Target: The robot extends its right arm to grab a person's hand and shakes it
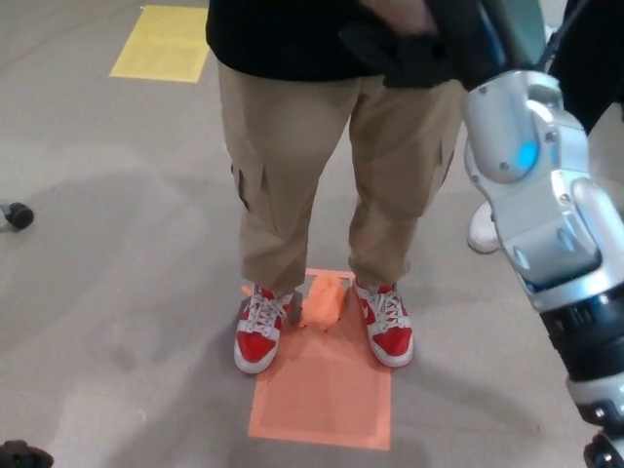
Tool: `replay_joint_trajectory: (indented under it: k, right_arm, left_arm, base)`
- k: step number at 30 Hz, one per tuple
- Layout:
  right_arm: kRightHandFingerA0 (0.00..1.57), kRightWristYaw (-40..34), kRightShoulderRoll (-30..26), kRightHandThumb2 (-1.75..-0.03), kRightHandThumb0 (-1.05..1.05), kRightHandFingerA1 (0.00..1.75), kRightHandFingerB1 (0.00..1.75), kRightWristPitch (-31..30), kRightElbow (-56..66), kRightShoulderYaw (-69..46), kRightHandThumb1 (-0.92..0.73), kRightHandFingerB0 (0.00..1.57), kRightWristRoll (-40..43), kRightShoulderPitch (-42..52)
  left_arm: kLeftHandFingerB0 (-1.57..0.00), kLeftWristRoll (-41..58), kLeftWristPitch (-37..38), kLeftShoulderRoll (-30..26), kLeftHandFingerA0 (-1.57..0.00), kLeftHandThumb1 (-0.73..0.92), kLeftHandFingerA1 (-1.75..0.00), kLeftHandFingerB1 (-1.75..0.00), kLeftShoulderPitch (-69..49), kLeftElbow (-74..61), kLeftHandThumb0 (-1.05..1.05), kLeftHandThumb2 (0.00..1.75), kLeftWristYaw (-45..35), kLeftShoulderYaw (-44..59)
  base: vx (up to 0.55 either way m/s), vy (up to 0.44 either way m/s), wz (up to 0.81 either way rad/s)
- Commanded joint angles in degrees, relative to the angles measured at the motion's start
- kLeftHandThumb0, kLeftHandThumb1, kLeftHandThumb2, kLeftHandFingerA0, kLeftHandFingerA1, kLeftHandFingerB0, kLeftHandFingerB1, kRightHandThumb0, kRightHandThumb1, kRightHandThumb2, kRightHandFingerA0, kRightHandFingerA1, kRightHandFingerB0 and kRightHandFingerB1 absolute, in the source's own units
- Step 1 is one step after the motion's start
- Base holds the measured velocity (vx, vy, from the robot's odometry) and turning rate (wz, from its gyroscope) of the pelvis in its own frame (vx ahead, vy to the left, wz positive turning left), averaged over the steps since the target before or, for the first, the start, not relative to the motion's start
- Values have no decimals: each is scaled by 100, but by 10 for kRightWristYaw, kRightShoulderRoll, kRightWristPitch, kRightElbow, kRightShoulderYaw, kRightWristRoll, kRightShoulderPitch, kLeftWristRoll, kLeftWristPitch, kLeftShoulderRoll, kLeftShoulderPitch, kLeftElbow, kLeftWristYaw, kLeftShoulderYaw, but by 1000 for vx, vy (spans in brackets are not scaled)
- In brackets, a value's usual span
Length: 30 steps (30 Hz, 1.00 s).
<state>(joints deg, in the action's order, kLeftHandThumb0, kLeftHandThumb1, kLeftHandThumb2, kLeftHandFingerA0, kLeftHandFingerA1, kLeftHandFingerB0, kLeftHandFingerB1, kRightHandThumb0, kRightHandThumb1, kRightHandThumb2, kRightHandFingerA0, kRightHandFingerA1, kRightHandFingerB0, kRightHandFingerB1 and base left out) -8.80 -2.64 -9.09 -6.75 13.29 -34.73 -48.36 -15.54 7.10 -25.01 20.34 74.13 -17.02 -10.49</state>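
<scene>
1 right hand (439, 49) you see at the top edge, fingers wrapped on the person's hand (400, 12) just above it.

The person's hand (398, 12) shows only partly at the top edge of the head view, blurred, its fingers lying over the black right hand (439, 49). The right hand is raised on its silver arm, wrapped together with the person's hand in front of the black shirt.
</scene>
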Motion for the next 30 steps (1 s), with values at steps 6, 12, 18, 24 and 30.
replay_joint_trajectory:
  k: [6,12,18,24,30]
  right_arm:
    - [68,176,-21,-83,-34,64,56,-127,502,-54,-46,50,48,96]
    - [70,178,-21,-79,-34,65,56,-134,405,-50,-43,48,68,98]
    - [66,164,-13,-56,-34,48,44,-136,280,-50,-57,54,70,86]
    - [63,123,-7,-81,-35,64,55,-99,131,-46,-42,46,71,80]
    - [61,100,3,-56,-34,47,44,-67,-121,-24,-56,53,73,60]
  left_arm:
    - [-8,15,36,-23,-6,84,-26,-26,-16,5,-86,118,-17,22]
    - [0,32,21,-19,0,66,0,0,-14,5,-89,60,-15,43]
    - [0,-38,26,-30,0,50,0,0,-1,7,-84,56,15,-13]
    - [0,-60,6,-29,0,60,0,0,6,12,-97,58,52,-58]
    - [0,-16,23,-29,0,46,0,0,0,14,-87,80,14,-23]
  base:
    - [0,0,0]
    - [0,0,0]
    - [0,0,0]
    - [0,0,0]
    - [0,0,0]
